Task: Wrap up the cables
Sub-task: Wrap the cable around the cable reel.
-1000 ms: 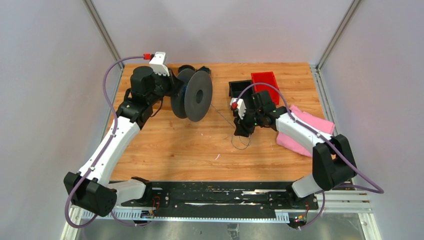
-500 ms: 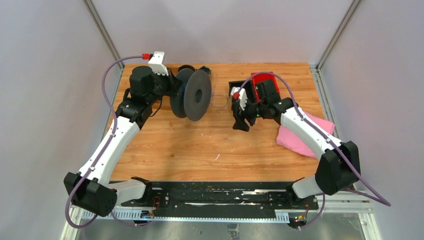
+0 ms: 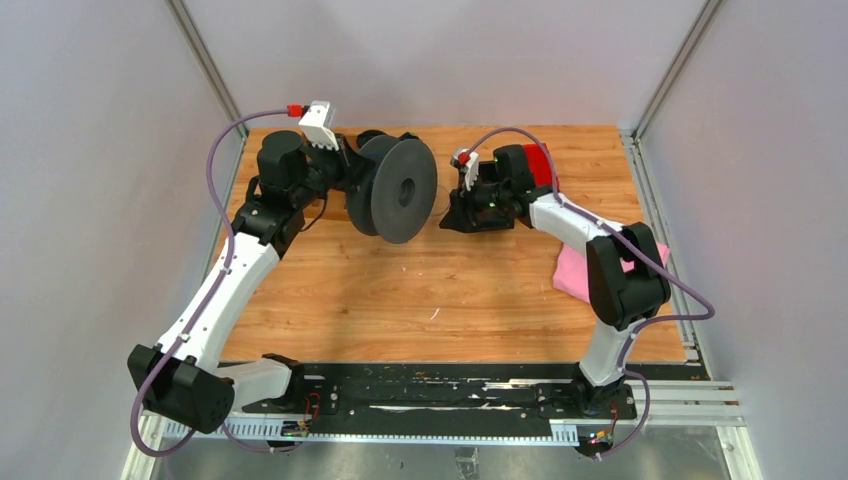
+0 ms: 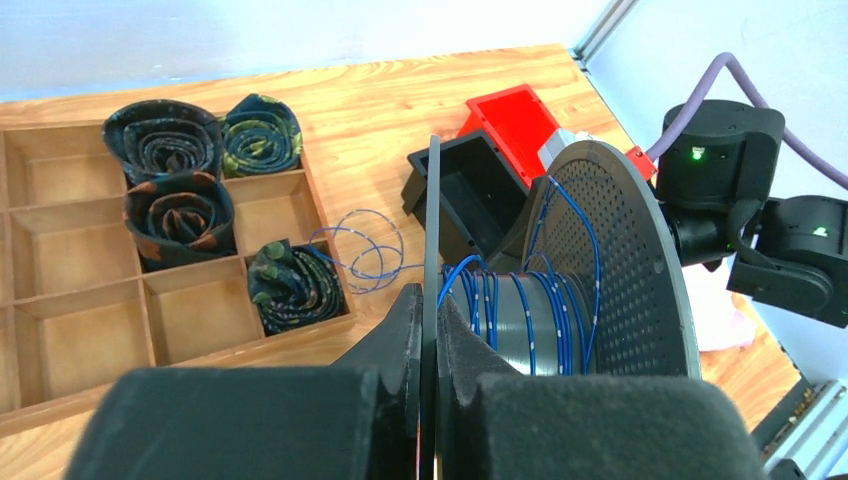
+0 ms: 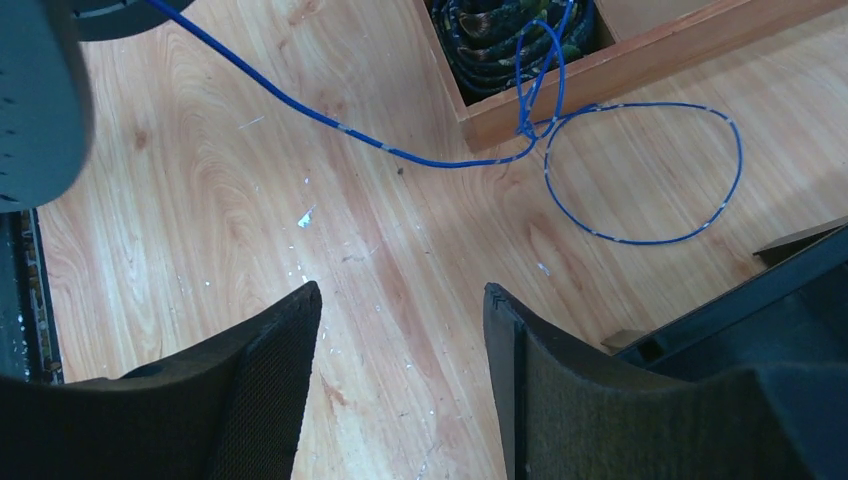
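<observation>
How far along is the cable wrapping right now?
Done: several turns of blue cable sit on the spool hub. In hand: the left end effector clamps the spool's flange; the right end effector is open, holding nothing. Left: loose loops lie on the table beside the wooden tray.

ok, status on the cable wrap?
Left end effector shut on spool flange. Right end effector open, empty. Blue cable partly wound; loose loops draped over wooden tray corner.

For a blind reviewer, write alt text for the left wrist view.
The left gripper is shut on the edge of a grey spool wound with blue cable. Loose loops trail beside a wooden tray of rolled fabric.
</observation>
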You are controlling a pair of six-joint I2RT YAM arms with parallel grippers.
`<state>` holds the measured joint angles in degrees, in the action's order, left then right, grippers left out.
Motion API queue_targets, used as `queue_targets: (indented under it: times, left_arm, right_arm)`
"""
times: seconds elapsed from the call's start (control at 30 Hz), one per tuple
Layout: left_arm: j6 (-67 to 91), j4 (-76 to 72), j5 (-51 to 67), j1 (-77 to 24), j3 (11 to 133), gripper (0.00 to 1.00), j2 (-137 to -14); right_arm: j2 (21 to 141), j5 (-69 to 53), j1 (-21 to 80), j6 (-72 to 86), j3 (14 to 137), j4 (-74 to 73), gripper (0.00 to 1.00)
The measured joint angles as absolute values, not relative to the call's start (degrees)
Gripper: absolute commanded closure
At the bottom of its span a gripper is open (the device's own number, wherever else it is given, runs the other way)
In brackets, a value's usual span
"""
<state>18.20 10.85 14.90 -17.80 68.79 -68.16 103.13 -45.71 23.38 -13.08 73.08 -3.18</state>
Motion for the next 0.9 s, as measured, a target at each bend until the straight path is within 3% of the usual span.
queue_targets:
  times: [0.3,0.9]
  left_arm:
    - [20.03,10.68,17.32,-17.80,68.79,1.00,-68.14]
    - [21.96,9.89,19.14,-17.80,68.79,0.99,-68.14]
  right_arm:
    - [103.00,-46.59,23.35,-12.75,70.65,8.01,0.37]
    - [102.98,-49.12,22.44,-13.06,70.76,14.61,0.38]
